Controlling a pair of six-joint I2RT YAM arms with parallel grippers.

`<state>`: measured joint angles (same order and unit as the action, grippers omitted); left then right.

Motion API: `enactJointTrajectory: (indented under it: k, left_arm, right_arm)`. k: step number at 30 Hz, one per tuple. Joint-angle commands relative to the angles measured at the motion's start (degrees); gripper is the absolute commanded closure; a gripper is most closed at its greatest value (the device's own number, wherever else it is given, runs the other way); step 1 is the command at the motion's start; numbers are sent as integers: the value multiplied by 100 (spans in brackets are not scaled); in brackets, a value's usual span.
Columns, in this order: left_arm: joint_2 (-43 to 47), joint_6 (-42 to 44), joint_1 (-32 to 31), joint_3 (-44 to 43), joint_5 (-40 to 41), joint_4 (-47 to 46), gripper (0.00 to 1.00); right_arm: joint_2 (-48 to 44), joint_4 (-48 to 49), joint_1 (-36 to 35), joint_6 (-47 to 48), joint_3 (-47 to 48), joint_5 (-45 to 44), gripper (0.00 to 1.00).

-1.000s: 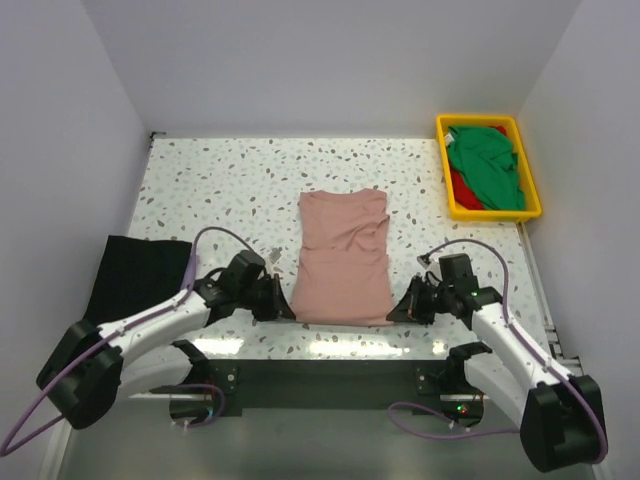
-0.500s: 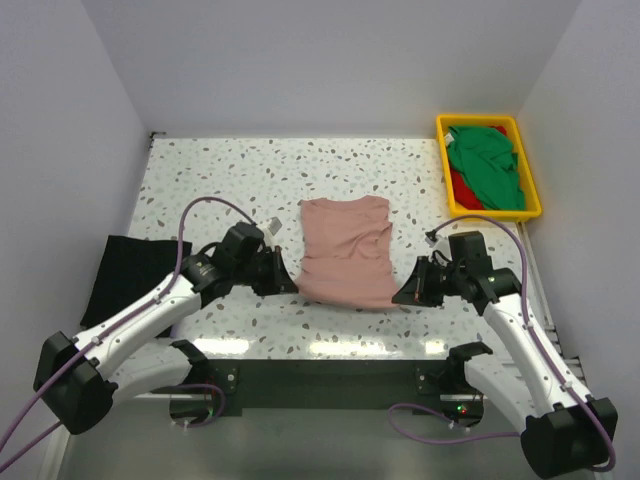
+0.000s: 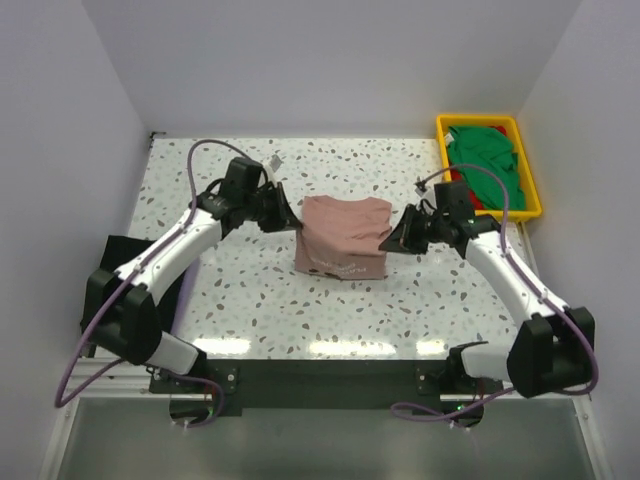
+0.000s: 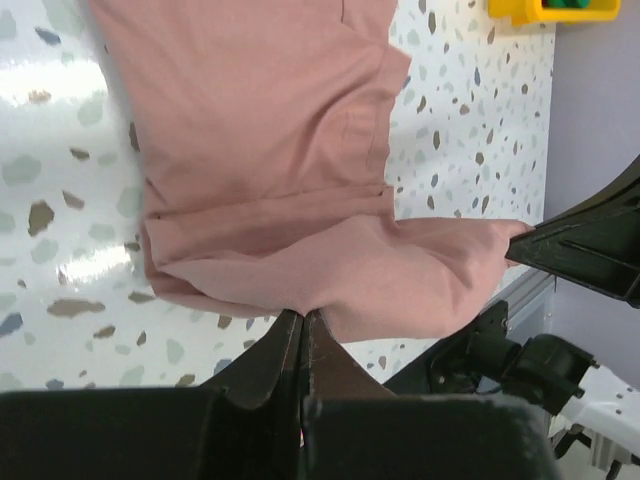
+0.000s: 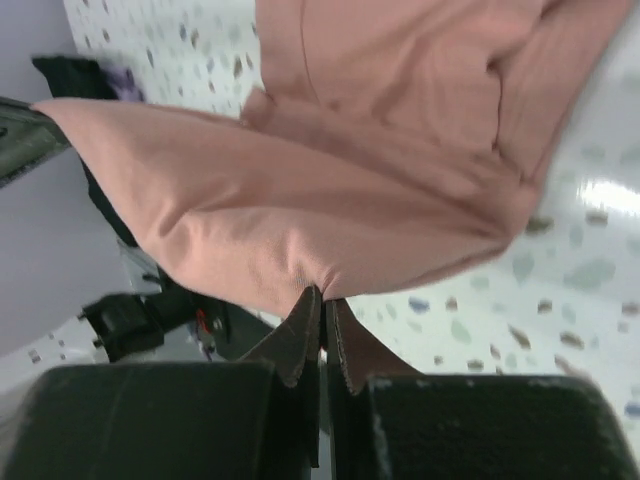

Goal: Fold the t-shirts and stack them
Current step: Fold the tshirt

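The dusty pink t-shirt (image 3: pixel 342 240) lies mid-table, its near hem lifted and carried back over its far part. My left gripper (image 3: pixel 293 224) is shut on the hem's left corner; in the left wrist view the pink cloth (image 4: pixel 300 190) hangs from the closed tips (image 4: pixel 303 318). My right gripper (image 3: pixel 391 240) is shut on the right corner; the right wrist view shows the cloth (image 5: pixel 330 170) pinched at the tips (image 5: pixel 324 297). A black t-shirt (image 3: pixel 112 280) lies at the left table edge. A green t-shirt (image 3: pixel 486 160) lies over a red one (image 3: pixel 483 200) in the tray.
The yellow plastic tray (image 3: pixel 531 208) stands at the back right corner. White walls close the table on the left, back and right. The speckled tabletop (image 3: pixel 330 310) is bare in front of the pink shirt.
Both grippers have lifted the pink shirt's near hem off the table and carried it away from the bases, over the shirt's far half. The shirt now looks much shorter.
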<state>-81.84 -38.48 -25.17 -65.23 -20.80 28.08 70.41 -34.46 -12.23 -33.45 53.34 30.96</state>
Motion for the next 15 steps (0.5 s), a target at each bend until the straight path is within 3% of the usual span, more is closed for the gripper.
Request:
enactJointTrajectory:
  k: [1,5,9,15]
  left_arm:
    - [-594,8,275,-761,-425,-715,100]
    - [-1631,-186,530,-1674,-750,-1225,100]
    - [-3184,-274,741,-2631,-1136,-1436,100]
    - [-4811,-528,935,-4013,-1365,-2122,100]
  right_arm:
    - [691,1088,63,-293,729,-213,100]
    - [2121,1231,273,-355,1659,-152,100]
    - [3132,1467,537,-408,2213,-230,100]
    - [4567,1854,1055,-645,3136,-12,100]
